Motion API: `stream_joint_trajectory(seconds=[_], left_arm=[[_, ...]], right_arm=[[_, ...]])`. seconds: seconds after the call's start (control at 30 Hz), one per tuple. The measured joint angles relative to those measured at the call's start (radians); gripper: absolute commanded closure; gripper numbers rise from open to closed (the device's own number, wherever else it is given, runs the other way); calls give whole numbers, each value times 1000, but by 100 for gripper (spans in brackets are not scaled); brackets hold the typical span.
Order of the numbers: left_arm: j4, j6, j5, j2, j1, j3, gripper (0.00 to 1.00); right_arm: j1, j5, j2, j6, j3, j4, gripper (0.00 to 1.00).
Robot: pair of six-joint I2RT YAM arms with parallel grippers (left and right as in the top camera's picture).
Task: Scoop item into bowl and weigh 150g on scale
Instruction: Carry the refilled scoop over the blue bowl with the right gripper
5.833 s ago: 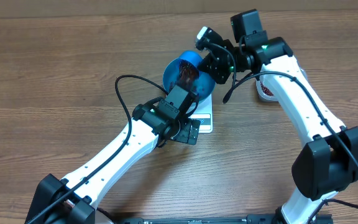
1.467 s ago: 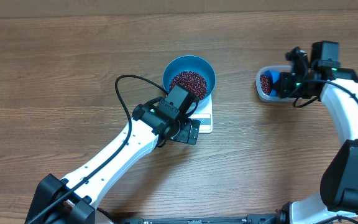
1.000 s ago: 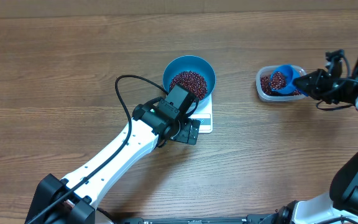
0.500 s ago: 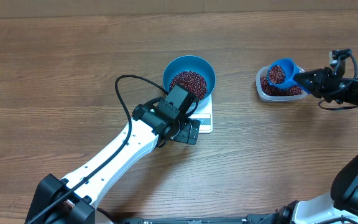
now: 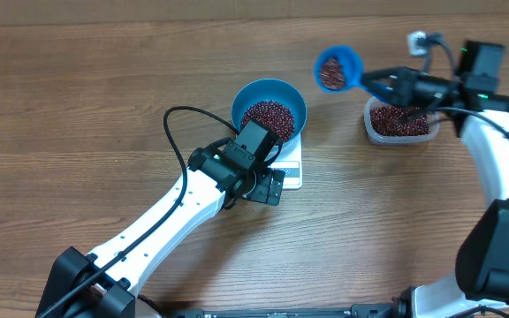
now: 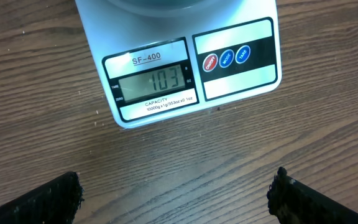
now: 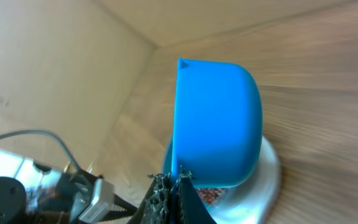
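**Beans [image 5: 270, 116] — part fill in bowl, one more part scoopful held aloft**

**Item.** Small maroon beans in three lots. The main mass sits in the blue bowl [image 5: 247, 95]. A partial load is in the blue scoop [image 5: 352, 60]. The reserve fills the clear tub [image 5: 369, 125] on the right of the counter [image 5: 104, 88].

**Placement.** The bowl stands on the white scale [image 5: 292, 170], covering most of its platform, so each addition registers at once. The scale's display [image 6: 151, 79] reads 103, which is short of the target weight. More beans appear to be needed, probably less than a full scoop.

**Scoop.** It is raised clear of the counter, between tub and bowl, above and to the right of the bowl's rim and touching neither. The overhead view shows its mouth facing up with the load intact, presumably kept level to avoid spilling on the way across.

**Right gripper [image 5: 394, 86].** Its jaws are clamped tight on the scoop's handle, with the cup projecting ahead of the fingers. The wrist view shows the blue outside of the cup.

**Left gripper [image 6: 176, 200].** Its jaws are spread fully wide, with the two fingertips at opposite lower corners of the wrist view, and it holds and touches nothing. It hangs over the counter just in front of the scale, seemingly so its camera can read the display.

**Risk noted.** Tipping the whole load could overshoot, so a gradual pour looks advisable.
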Motion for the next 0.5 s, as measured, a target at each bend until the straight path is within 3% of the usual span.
stream_joint_trajectory(seconds=[0.23, 0.5], left_arm=[[0, 0, 0, 0, 0, 0, 0], [0, 0, 0, 0, 0, 0, 0]], right_arm=[[201, 72, 0, 18, 0, 173, 96], [269, 179, -2, -102, 0, 186, 97]])
